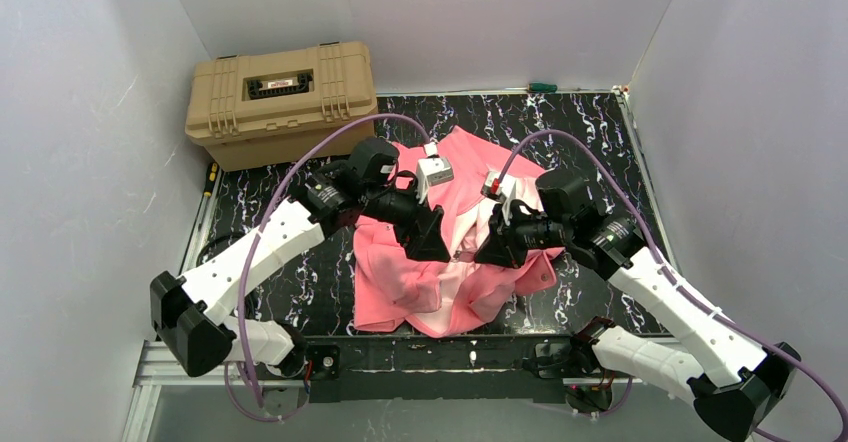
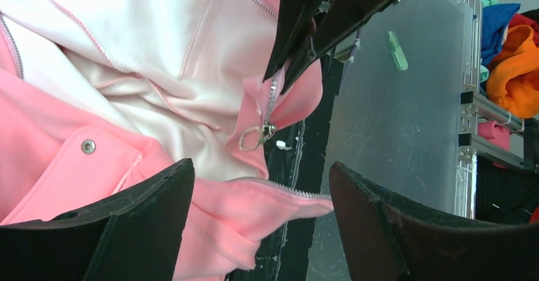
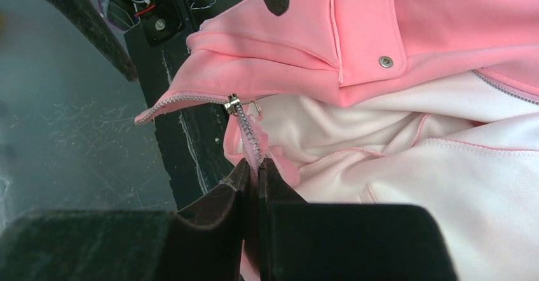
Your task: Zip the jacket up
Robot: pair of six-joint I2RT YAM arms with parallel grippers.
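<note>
Your L gripper [image 1: 430, 245] hangs over the jacket [image 1: 395, 282] w/ jaws spread wide and nothing in them. In the left wrist view its two dark fingers [image 2: 127, 224] stand either side of the zipper slider [image 2: 267, 130], clear of it, w/ pink cloth lying under the gap.

Your R gripper [image 1: 497, 245] is pinched tight on the jacket's zipper tape [image 3: 249, 138]. The tape runs taut from the fingertips up to the slider, a short way off. A 2nd row of teeth leaves the slider sideways along a pink edge. The slider's ring pull [image 2: 250, 141] hangs loose beside it.

The jacket lies crumpled at the centre of the black marbled table [image 1: 600, 132], btwn the two arms, hem reaching the near edge. Its front is open and the pale lining shows in the middle. A pocket flap w/ a silver snap [image 2: 88, 145] sits below the L gripper. The tan case [image 1: 285, 102] stands at the far L corner, apart from the jacket.
</note>
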